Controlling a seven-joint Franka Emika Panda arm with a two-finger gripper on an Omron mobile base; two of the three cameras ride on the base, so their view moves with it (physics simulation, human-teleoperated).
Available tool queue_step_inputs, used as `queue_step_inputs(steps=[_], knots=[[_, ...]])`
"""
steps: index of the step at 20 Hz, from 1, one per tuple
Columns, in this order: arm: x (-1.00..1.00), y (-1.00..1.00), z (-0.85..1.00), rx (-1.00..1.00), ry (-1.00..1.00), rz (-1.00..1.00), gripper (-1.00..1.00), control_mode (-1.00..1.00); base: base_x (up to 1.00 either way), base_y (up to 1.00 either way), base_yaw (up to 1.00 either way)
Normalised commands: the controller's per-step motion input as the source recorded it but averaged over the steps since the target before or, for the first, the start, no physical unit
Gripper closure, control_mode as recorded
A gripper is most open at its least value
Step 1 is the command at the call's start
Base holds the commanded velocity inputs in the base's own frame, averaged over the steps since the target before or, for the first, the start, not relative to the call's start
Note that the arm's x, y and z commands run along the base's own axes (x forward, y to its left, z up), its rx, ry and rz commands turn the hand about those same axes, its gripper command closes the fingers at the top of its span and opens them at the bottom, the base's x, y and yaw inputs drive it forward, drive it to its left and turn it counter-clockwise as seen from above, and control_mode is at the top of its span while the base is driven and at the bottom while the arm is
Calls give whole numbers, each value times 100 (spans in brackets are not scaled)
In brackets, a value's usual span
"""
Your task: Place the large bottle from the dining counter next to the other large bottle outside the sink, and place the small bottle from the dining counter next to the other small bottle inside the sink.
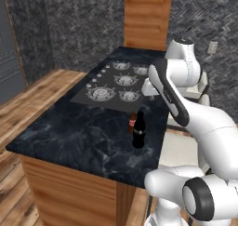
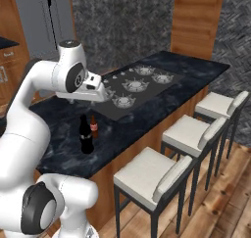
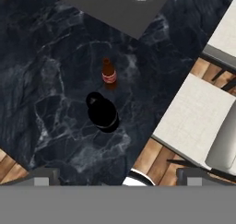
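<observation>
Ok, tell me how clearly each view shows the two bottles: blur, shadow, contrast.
Left base view: the large black bottle blends into the dark marble counter, the small brown bottle half hidden behind it. Right base view: the large one slightly overlaps the small one, soft-edged. Hand view: steep top-down foreshortening, the large one almost a black blob with a faint shadow; the red label on the small one reads well.

Left base view sits behind me on my left, looking forward and down over the dark marble dining counter [image 1: 69,141] toward the cooktop [image 1: 116,83]. Right base view sits behind on my right, same counter, plus the stools [image 2: 162,168] along its edge. Hand view looks near straight down from above the counter. All three share the large bottle [image 3: 102,112], small bottle [image 3: 109,73] and a cooktop corner.
</observation>
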Motion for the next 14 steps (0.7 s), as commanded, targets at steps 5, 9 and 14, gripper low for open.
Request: queue_step_inputs(steps=[5, 9, 14], knots=[[0, 33, 1, 0, 2, 0, -100, -100, 0, 0, 0], [0, 28, 1, -2, 7, 0, -100, -100, 0, 0, 0], [0, 2, 1, -3, 10, -1, -100, -100, 0, 0, 0]])
